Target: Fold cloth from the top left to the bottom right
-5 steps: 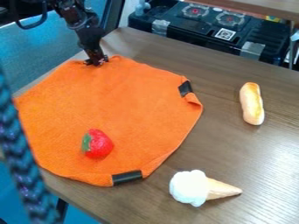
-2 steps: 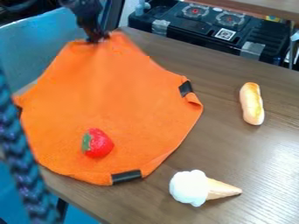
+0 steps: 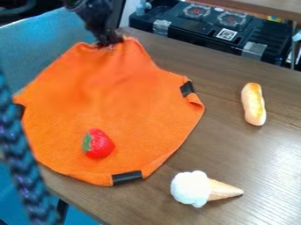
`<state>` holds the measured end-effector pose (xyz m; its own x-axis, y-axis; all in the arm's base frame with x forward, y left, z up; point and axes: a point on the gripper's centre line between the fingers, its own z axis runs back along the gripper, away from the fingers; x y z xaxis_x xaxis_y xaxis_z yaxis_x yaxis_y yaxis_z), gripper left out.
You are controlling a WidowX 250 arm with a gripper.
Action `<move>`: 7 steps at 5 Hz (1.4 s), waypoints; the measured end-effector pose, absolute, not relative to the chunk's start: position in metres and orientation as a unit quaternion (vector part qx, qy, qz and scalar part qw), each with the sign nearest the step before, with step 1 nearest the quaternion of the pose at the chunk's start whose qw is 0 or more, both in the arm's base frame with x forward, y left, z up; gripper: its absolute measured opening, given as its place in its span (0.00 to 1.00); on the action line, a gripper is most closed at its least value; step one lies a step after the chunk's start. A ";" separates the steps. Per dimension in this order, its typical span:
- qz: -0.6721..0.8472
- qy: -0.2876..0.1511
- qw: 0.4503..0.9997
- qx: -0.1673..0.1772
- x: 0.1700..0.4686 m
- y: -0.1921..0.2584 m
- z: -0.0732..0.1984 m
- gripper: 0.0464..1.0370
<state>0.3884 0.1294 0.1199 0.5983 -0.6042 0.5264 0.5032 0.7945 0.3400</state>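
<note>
Clamps the orange cloth (image 3: pixel 111 101) at its top edge in the claw (image 3: pixel 109 43); seems light, limp, best held there.

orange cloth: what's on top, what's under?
On top: strawberry, plus black patches at the edge. Under: table shows past the cloth's right edge; anything farther in is covered.

A passage is left across the tabletop (image 3: pixel 220 136) between the orange cloth (image 3: pixel 123 105) and the toy bread (image 3: pixel 253 104) at right; near right, it is obstructed by a toy ice cream cone (image 3: pixel 197 189), the cloth's near half by a toy strawberry (image 3: pixel 100 144).
</note>
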 end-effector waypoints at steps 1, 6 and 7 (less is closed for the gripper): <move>-0.348 -0.307 0.883 0.069 0.371 0.109 0.106 0.01; -0.442 -0.338 0.831 0.019 0.291 0.036 0.127 0.01; -0.457 -0.341 0.822 0.011 0.275 0.023 0.125 0.01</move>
